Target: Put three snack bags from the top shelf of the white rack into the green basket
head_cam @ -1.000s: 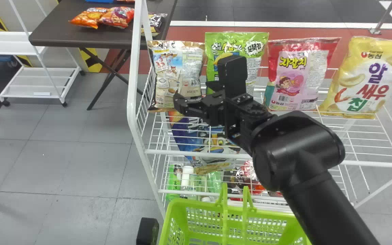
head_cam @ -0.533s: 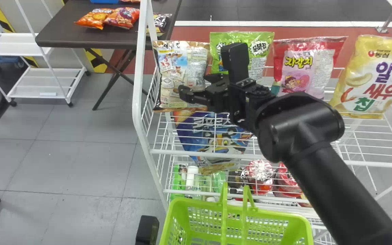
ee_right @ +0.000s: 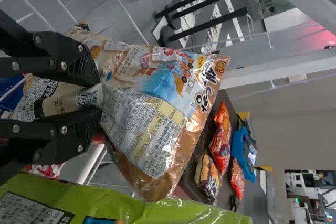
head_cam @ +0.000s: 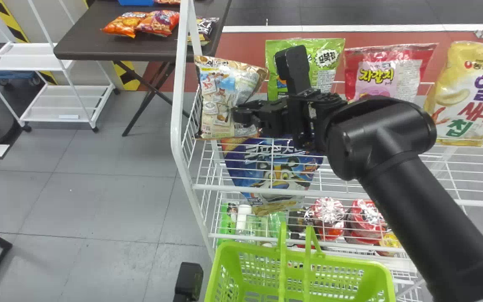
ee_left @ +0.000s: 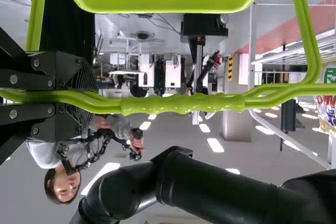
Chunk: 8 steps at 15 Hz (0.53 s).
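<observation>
Tan snack bag is at the left end of the top shelf of the white rack, roughly upright, a bit tilted. Glossy, crinkly wrapper, light blue picture area, golden-brown edge band, pale print panel on the other half; side at the gripper is puckered and folded in, upper corner bent. Right gripper has its fingers clenched on that folded side, some wrapper bunched between them. Next along the shelf: green bag, red-and-pink bag, yellow bag, all upright. Left gripper is beside the green basket, fingers closed around its handles. Basket sits in front of the rack, lower than the top shelf.
</observation>
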Available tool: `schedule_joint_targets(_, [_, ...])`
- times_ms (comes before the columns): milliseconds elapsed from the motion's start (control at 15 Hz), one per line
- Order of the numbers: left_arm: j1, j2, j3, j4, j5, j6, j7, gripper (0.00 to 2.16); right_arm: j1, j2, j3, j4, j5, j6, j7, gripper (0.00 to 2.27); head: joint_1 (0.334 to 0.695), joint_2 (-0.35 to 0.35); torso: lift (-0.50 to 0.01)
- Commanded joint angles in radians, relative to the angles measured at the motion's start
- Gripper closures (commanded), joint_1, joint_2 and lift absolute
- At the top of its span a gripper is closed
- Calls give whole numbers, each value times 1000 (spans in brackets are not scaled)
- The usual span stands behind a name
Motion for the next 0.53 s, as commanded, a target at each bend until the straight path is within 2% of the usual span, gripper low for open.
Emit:
schedule_joint_targets(0, [1, 0, 1, -1, 0, 0, -2, 2145, 63, 5, 13, -97, 29, 39, 0, 2020, 695, 85, 0])
schedule_joint_targets(267, [10, 0, 3, -12, 3, 0, -5, 2145, 250, 5, 22, -433, 170, 238, -34, 2020, 695, 111, 0])
schedule_joint_targets(400, [14, 0, 6, -15, 3, 0, -5, 2145, 348, 5, 15, -627, 181, 318, -77, 2020, 695, 109, 0])
schedule_joint_targets(467, [15, 0, 7, -18, 3, -3, -5, 2145, 403, -11, 1, -737, 167, 349, -100, 2020, 695, 107, 0])
